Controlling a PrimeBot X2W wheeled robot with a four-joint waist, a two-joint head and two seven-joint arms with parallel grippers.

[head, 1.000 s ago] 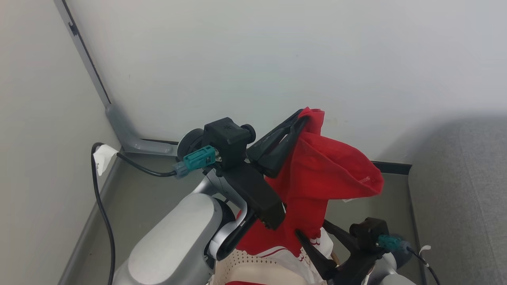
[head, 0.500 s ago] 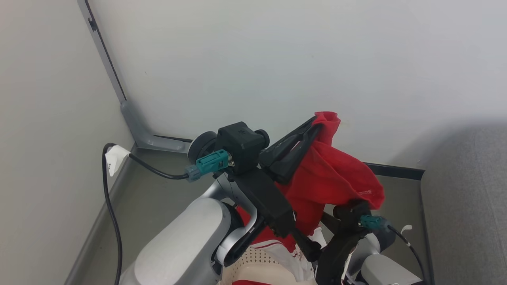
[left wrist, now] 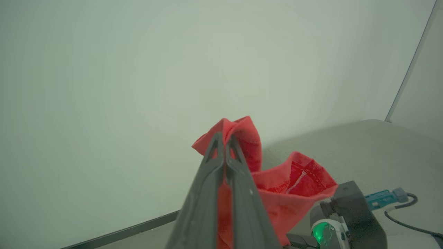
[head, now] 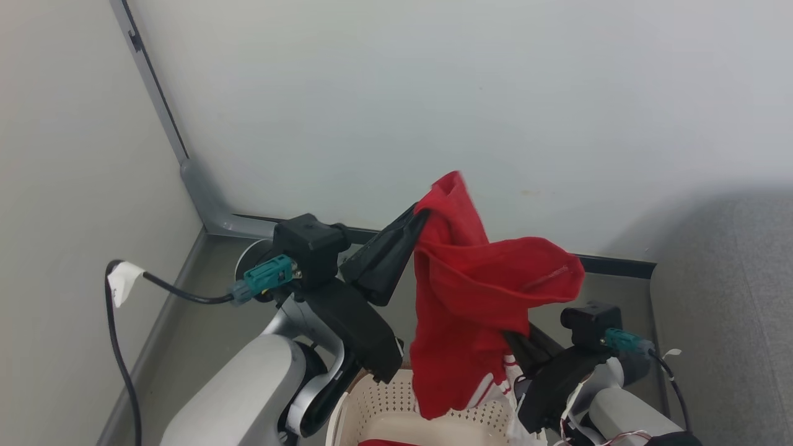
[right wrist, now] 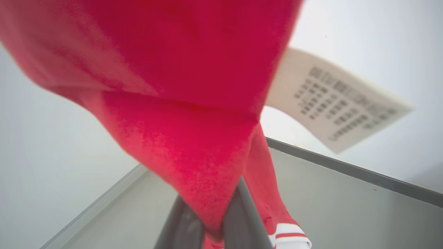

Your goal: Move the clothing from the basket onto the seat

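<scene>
One red garment [head: 477, 310] hangs above the basket [head: 372, 402], its striped lower end reaching down to the rim; whether it touches I cannot tell. My left claw [head: 423, 215] is pinched tight on the top fold, held high so the cloth drapes free instead of dragging on the plastic. My right claw [head: 523, 347], lower and to the right, is clamped on a fold of the hanging part. I judge this second grip is there to take the cloth over from my left claw. A white care label [right wrist: 332, 103] sticks out beside it. More red cloth [head: 379, 441] lies in the basket. The grey seat [head: 731, 297] stands well apart to the right, across a strip of floor [head: 619, 291].
</scene>
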